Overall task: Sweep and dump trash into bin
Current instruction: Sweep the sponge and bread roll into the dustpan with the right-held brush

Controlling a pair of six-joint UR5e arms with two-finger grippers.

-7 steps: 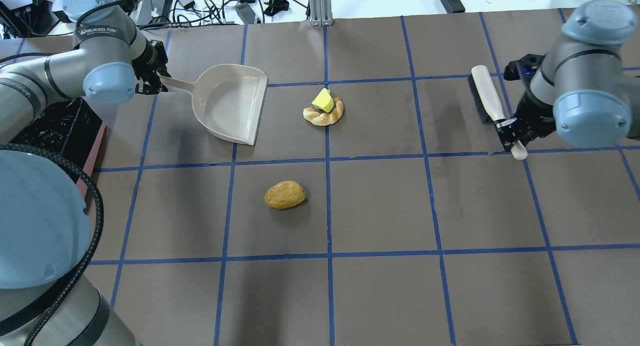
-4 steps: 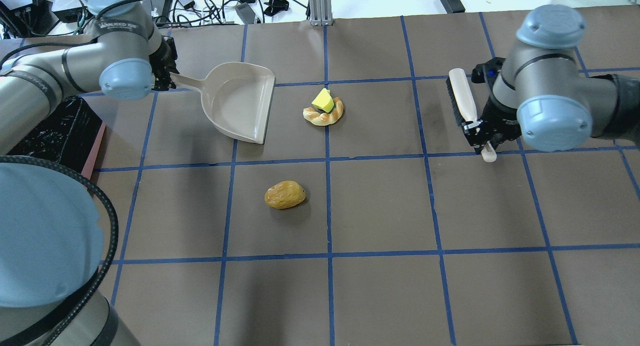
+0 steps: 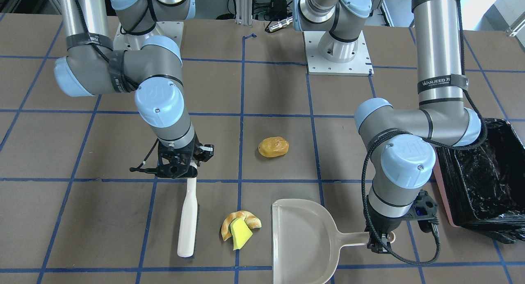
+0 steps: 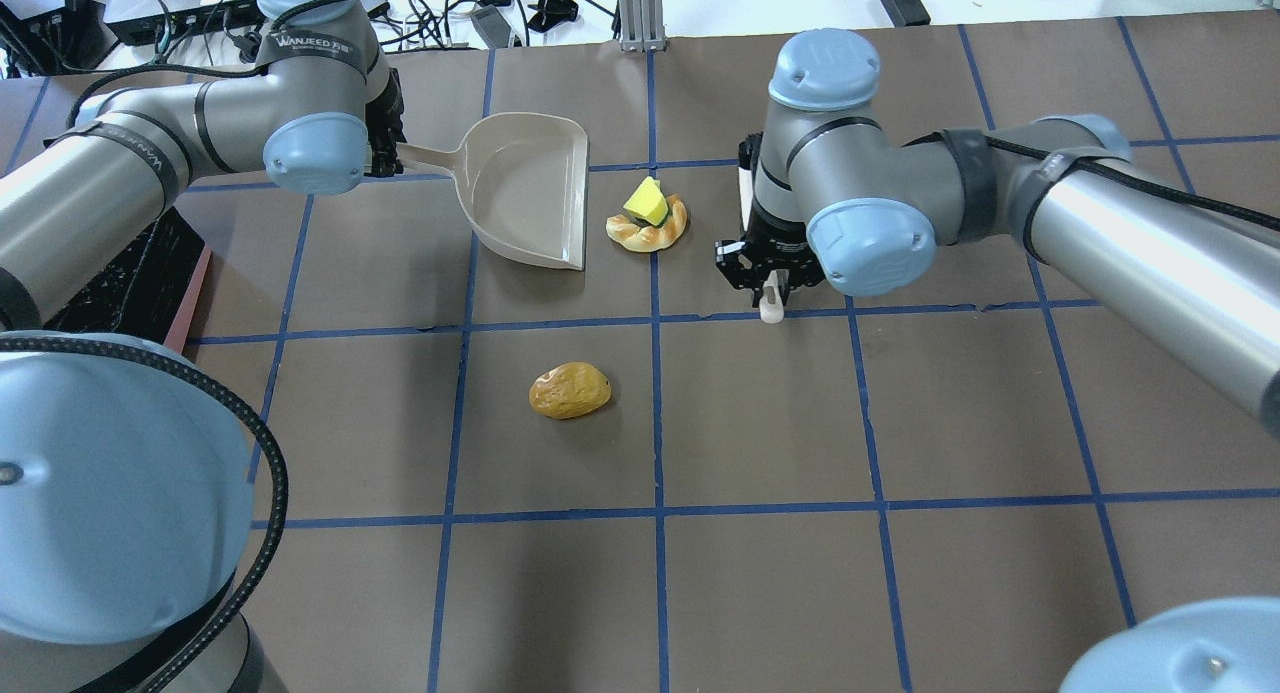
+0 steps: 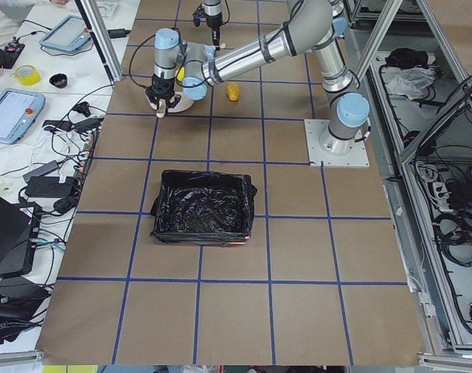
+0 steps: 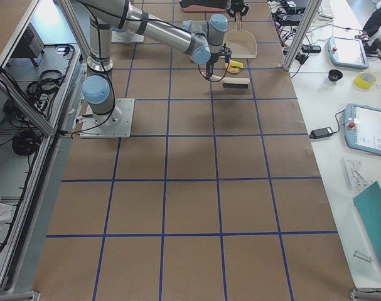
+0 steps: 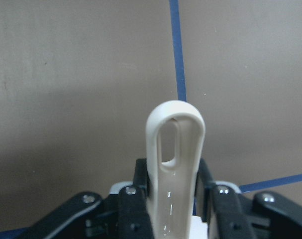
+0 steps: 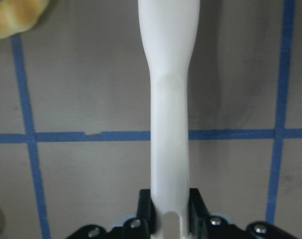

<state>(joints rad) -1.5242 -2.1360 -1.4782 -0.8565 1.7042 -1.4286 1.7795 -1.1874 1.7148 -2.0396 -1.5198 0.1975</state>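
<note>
The croissant piece [image 4: 648, 236] lies mid-table with the yellow-green sponge wedge [image 4: 647, 203] on it. The potato lump [image 4: 570, 390] lies apart, nearer the robot. My left gripper [image 4: 385, 158] is shut on the handle of the beige dustpan [image 4: 525, 188], whose open edge is just left of the croissant. My right gripper [image 4: 768, 281] is shut on the white handle of a brush [image 3: 188, 222] just right of the croissant. In the overhead view my arm hides most of the brush. The bin [image 3: 488, 173], lined with black plastic, stands at the table's left side.
Blue tape lines [image 4: 655, 413] divide the brown table top. Cables and power bricks [image 4: 480, 13] lie beyond the far edge. The robot's base plates [image 3: 336, 54] sit at the near side. In the front-facing view the dustpan [image 3: 305, 241] reaches the picture's bottom edge.
Both arms have moved toward the table's middle. The dustpan has slid right, close to the croissant. The brush has travelled left from the far right to just beside the croissant.
</note>
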